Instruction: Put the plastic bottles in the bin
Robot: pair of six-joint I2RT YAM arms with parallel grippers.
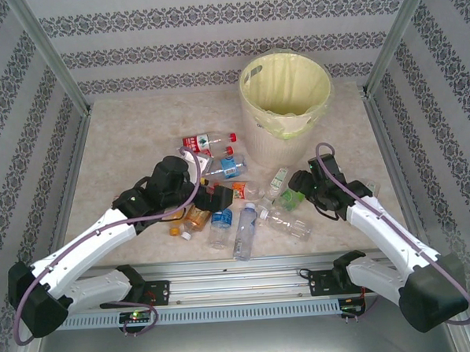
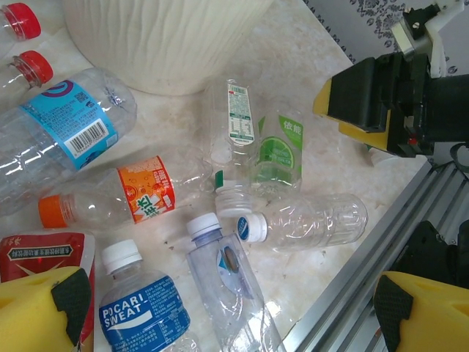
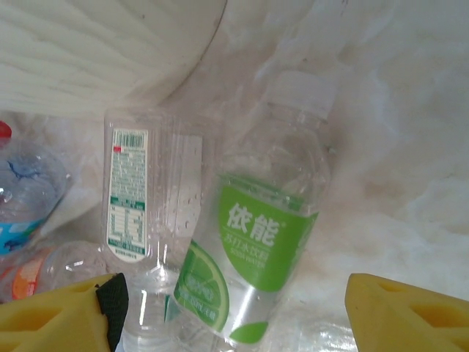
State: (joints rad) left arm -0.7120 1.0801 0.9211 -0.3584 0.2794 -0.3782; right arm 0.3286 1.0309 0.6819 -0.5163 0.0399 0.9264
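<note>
Right end effector [image 3: 233,312] spread, straddling green-label bottle [image 3: 258,238], which lies on the table [image 1: 123,150] just beside the bin [image 1: 284,138]; no contact visible. I'd centre on the label and close gently, since thin plastic may squirt out. Left end effector [image 2: 233,308] spread wide, empty.

— What surrounds the table?
— Walls [image 1: 212,35] papered in pale stripes with dark floral bands, at nine, twelve and three o'clock.
— And the tabletop [image 1: 123,142]?
— Beige, marbled, evenly lit. Silver metal posts [image 1: 51,59] rise slanting at ten and two; a ribbed aluminium rail [image 1: 240,272] runs along six o'clock.
</note>
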